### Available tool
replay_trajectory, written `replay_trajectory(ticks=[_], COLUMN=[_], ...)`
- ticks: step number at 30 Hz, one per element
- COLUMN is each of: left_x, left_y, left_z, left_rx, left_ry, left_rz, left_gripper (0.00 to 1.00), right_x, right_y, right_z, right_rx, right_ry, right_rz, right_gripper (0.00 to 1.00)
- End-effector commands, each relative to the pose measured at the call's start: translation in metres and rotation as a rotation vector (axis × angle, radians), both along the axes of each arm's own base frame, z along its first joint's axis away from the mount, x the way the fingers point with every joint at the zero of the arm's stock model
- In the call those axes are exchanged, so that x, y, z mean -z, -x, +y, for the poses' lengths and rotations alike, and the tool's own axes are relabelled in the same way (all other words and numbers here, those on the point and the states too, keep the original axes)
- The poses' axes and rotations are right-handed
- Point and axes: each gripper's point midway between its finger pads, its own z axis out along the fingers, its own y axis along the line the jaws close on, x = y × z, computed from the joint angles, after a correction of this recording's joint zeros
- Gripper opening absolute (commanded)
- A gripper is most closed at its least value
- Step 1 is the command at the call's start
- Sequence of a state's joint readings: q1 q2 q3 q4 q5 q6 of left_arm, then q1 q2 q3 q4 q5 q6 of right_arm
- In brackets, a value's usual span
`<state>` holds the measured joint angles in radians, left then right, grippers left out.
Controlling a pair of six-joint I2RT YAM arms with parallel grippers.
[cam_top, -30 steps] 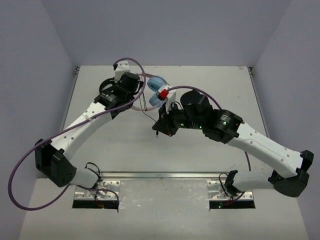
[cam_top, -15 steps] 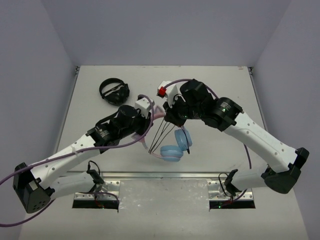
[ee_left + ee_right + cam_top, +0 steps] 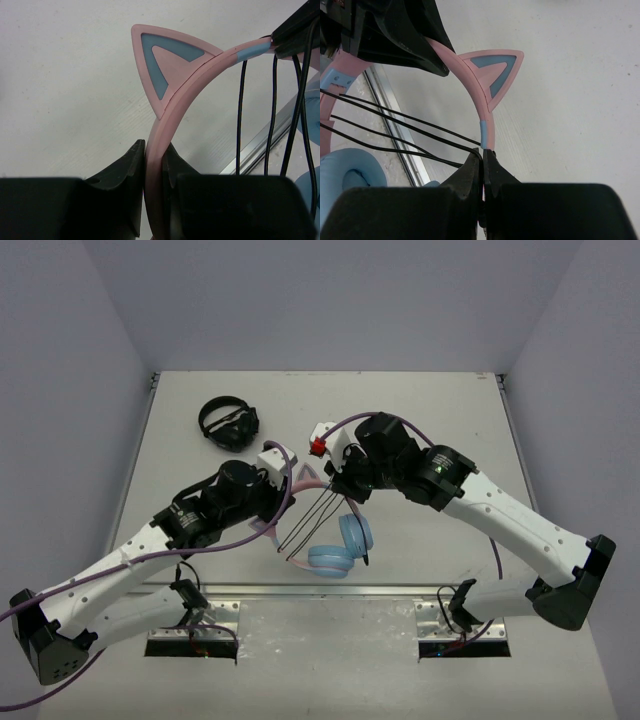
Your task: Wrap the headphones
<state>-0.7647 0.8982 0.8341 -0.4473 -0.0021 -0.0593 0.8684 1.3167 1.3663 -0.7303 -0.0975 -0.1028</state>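
Note:
The headphones hang above the table between both grippers in the top view, with the light blue earcups [image 3: 332,559] lowest and several loops of the thin black cable [image 3: 303,523] strung across the pink headband [image 3: 305,484]. My left gripper [image 3: 272,512] is shut on the headband [image 3: 156,150], just below a pink cat ear [image 3: 167,62]. My right gripper [image 3: 343,490] is shut on the cable [image 3: 420,122] right at the headband's blue-tipped end [image 3: 485,131], beside the same cat ear [image 3: 496,74]. An earcup [image 3: 347,167] shows at the lower left of the right wrist view.
All-black headphones [image 3: 228,423] lie on the table at the far left. A metal rail [image 3: 330,591] runs along the near table edge, just under the hanging earcups. Both arms' purple hoses arc over the middle of the table.
Both grippers have carried the headphones from the far middle of the table toward the near edge and slightly right. The black headphones, covered by the left arm a second ago, now show.

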Motion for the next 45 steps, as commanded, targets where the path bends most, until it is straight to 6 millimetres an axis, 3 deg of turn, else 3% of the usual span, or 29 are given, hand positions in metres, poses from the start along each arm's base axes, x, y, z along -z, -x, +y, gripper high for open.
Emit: replay_trajectory(ticks=[1, 8, 14, 19, 28, 32, 37, 45], left_x=[-0.026, -0.013, -0.021, -0.012, 0.003, 0.005, 0.001, 0.001], left_y=[0.019, -0.003, -0.013, -0.023, -0.032, -0.036, -0.046, -0.062], left_z=[-0.001, 0.027, 0.038, 0.052, 0.060, 0.062, 0.081, 0.100], left_rx=[0.082, -0.110, -0.209, -0.320, -0.409, -0.445, -0.612, -0.810], left_ry=[0.037, -0.068, -0.066, -0.142, -0.211, -0.204, -0.231, -0.216], left_rz=[-0.030, -0.029, -0.059, -0.021, 0.012, 0.012, -0.008, 0.020], left_gripper=[0.00, 0.00, 0.00, 0.00, 0.00, 0.00, 0.00, 0.00], right_x=[-0.029, -0.027, -0.020, -0.036, -0.047, -0.049, -0.050, -0.054], right_y=[-0.045, -0.045, -0.050, -0.041, -0.044, -0.049, -0.051, -0.037], right_z=[-0.024, -0.030, -0.041, -0.034, -0.038, -0.046, -0.061, -0.082], right_rx=[0.113, 0.120, 0.146, 0.108, 0.116, 0.145, 0.179, 0.196], right_ry=[0.018, 0.016, 0.047, -0.033, -0.025, 0.005, 0.031, 0.040], right_rz=[-0.223, -0.226, -0.231, -0.226, -0.262, -0.295, -0.316, -0.332], right_gripper=[0.01, 0.01, 0.01, 0.01, 0.01, 0.01, 0.01, 0.01])
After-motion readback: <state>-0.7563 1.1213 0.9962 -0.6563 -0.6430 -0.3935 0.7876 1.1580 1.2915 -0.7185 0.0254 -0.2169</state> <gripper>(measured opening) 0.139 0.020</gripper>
